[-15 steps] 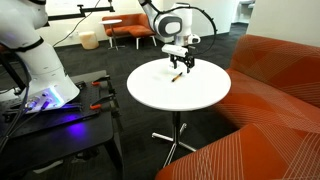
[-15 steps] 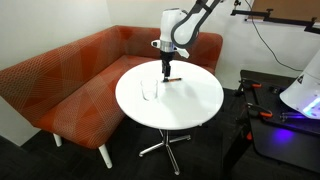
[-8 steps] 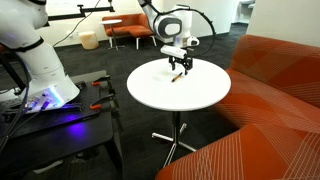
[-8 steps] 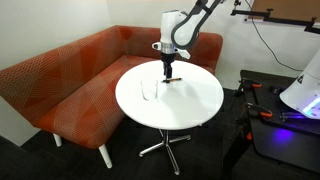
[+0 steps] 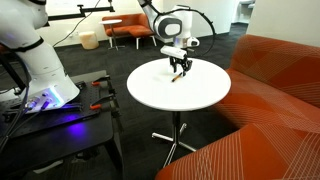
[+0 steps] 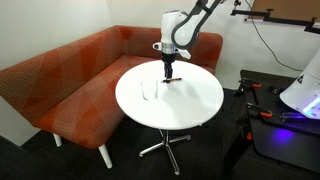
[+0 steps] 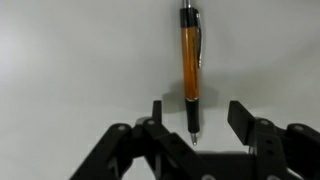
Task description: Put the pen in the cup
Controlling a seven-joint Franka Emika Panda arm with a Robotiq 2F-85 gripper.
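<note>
The pen (image 7: pixel 188 62) is orange with a dark tip and lies flat on the round white table (image 5: pixel 180 95). In the wrist view its dark tip lies between my two fingers. My gripper (image 7: pixel 196 116) is open, just above the table, straddling the pen's end without touching it. In both exterior views the gripper (image 5: pixel 180 66) (image 6: pixel 168 70) hangs over the pen (image 5: pixel 176 77) (image 6: pixel 172 79). The clear cup (image 6: pixel 148 91) stands upright on the table a short way from the pen.
An orange sofa (image 6: pixel 70 85) curves round the table's far side. A black cart with tools and my own white robot base (image 5: pixel 40 80) stands beside the table. The table's pedestal foot (image 5: pixel 175 140) is on the carpet.
The gripper has come down slightly over the pen's end; the pen and cup have not moved.
</note>
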